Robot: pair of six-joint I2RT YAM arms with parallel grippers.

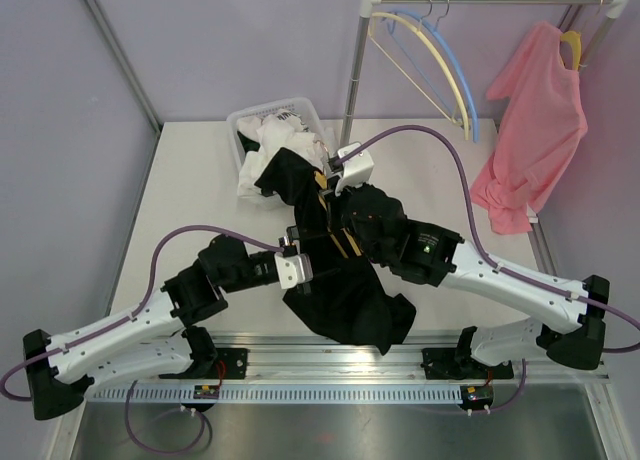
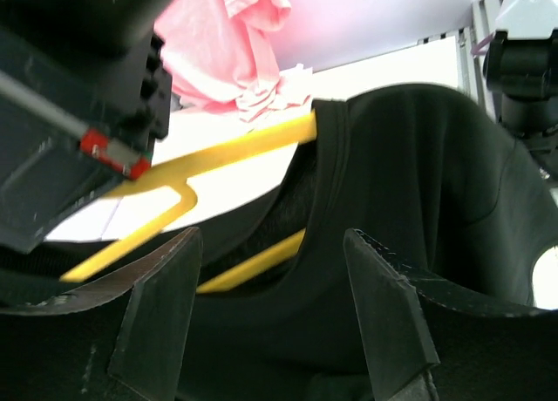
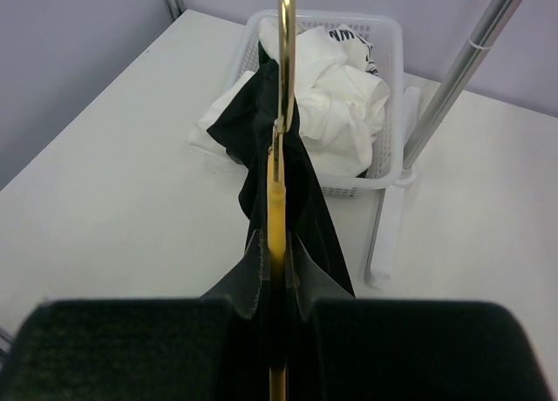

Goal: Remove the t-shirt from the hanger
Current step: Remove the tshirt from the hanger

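Nearest the lens: left gripper (image 2: pixel 272 244), released, fingers wide apart just over the collar of the black t-shirt (image 2: pixel 418 183). Right gripper (image 3: pixel 277 275) clenched on the yellow hanger (image 3: pixel 275 205), seen edge-on. T-shirt on the hanger, mid-table (image 1: pixel 190 190) between both arms, upper end by the white basket (image 1: pixel 250 115).

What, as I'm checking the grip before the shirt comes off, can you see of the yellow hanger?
The yellow hanger looks like slim plastic. It sits inside the black shirt: one arm pokes out of the neck opening with a forked branch, and a lower bar shows under the collar. The right hand is shut on it, so it is seen edge on between the fingers. The open left hand seems clear of it. Its hook is visible, also edge on.
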